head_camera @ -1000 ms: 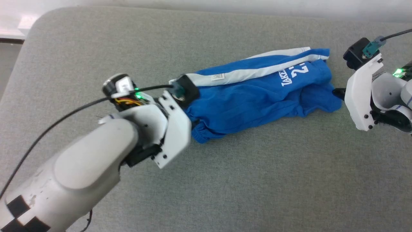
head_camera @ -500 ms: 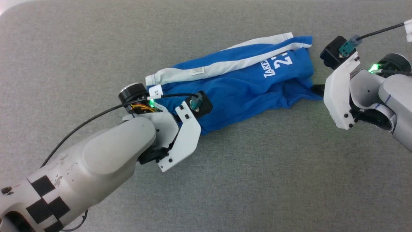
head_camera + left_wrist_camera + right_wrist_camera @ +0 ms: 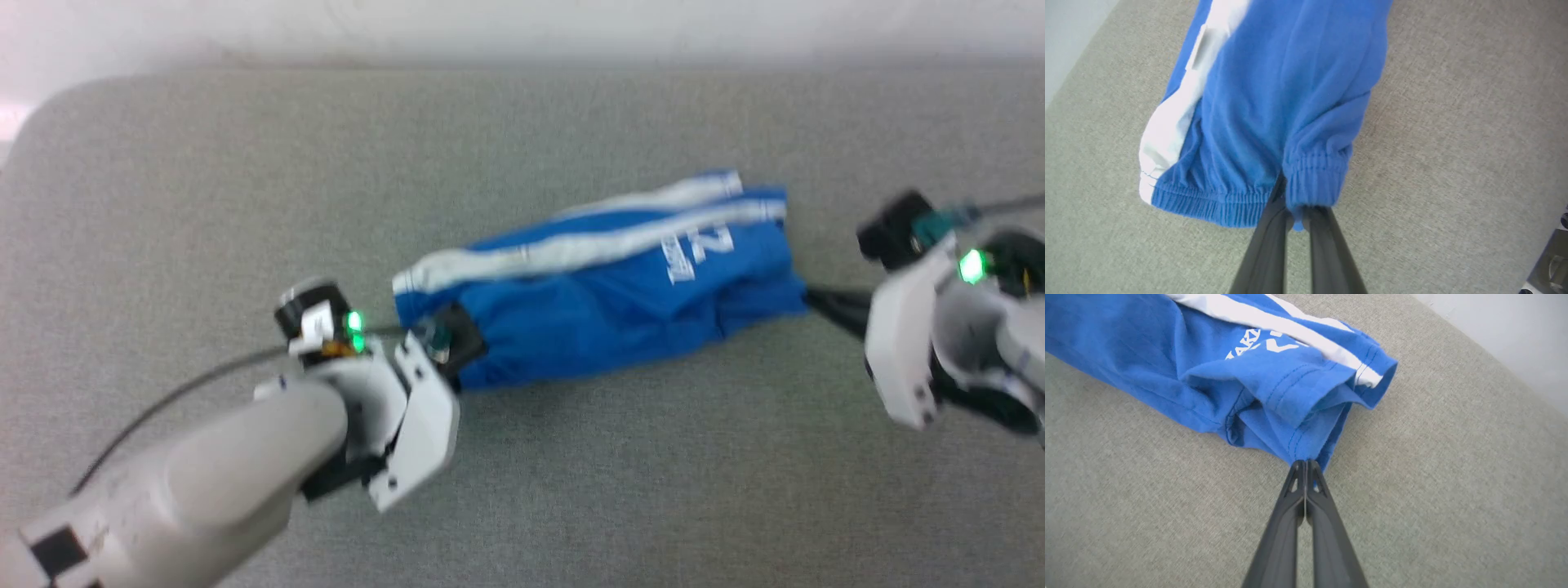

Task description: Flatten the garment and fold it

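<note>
Both end effectors are clenched on the garment (image 3: 604, 310). Its waistband (image 3: 1310, 175) is gripped by the left end effector (image 3: 1294, 212), whose pale forearm is extended from the head view's lower left. A leg hem (image 3: 1310, 445) is pinched by the right end effector (image 3: 1305, 463), brought in from the right. Between them the garment is laid lengthwise on the grey worktop (image 3: 571, 490).

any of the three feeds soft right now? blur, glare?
Head view: motion-blurred throughout, lettering on the shorts smeared, green status lights blooming, top edge washed out. Left wrist view: sharp, waistband gathers crisp at the left end effector, no glare. Right wrist view: sharp, hem stitching readable by the shut right end effector; soft even light.
</note>
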